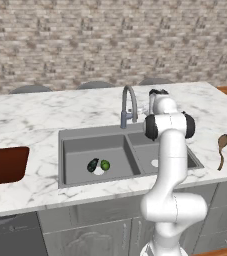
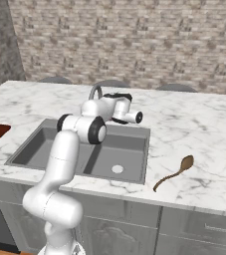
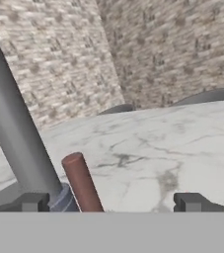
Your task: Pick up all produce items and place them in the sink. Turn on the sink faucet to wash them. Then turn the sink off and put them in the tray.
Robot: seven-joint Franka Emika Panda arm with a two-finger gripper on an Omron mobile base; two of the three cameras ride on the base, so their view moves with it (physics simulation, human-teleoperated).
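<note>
**A:** Produce check, left base view: both produce items [image 1: 98,165] sit in the left basin of the sink [image 1: 75,137], dark oblong beside the green ball, right on the drain. That's where you want them for washing. Tray [image 1: 5,164] waits at the left edge of the counter [image 1: 45,112], well apart from the sink.

**B:** And the arm?

**A:** Right base view: your arm reaches over the sink's back rim, gripper [image 2: 118,95] up at the sink faucet [image 2: 94,91]. Wooden spoon [image 2: 174,173] lies off to the right, not your concern.

**B:** Gripper state?

**A:** Hand view: gripper [image 3: 112,202] spread wide, grasping nothing. Faucet column [image 3: 12,133] stands beside the left fingertip [image 3: 32,202]; a reddish-brown rod, probably the lever [image 3: 82,183], rises between the fingertips, nearer the left. My read: you're lined up to work it and start the water.
</note>
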